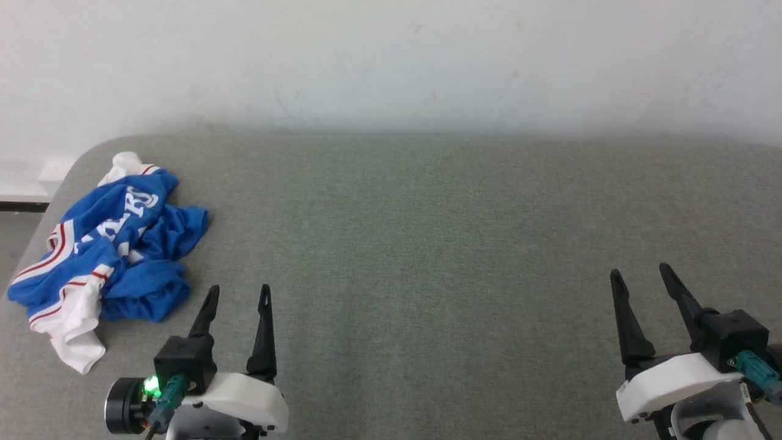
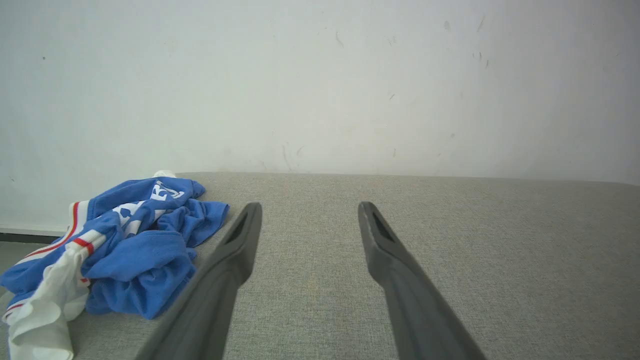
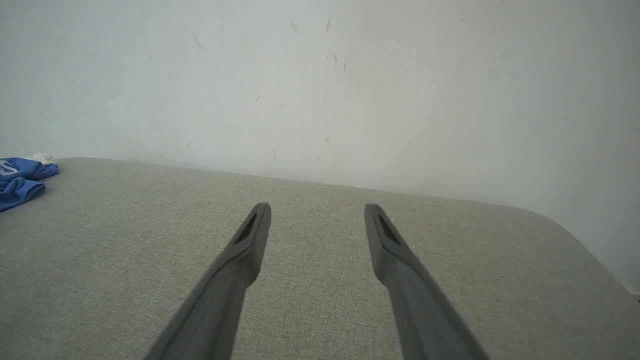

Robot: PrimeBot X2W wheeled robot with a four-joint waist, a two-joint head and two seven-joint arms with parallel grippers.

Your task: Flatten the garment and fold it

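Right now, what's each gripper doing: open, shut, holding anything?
Left gripper: open, holding nothing; the garment lies crumpled just to its left.
Right gripper: open, holding nothing, over the bare grey surface.

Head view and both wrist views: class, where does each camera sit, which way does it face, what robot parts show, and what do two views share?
Head view: on the head, facing forward and down at the grey surface; left gripper and right gripper, both open.
Left wrist view: on the left wrist, along its own fingers toward the wall.
Right wrist view: on the right wrist, along its own fingers toward that wall.
Shared: head and left wrist views both show the crumpled garment.
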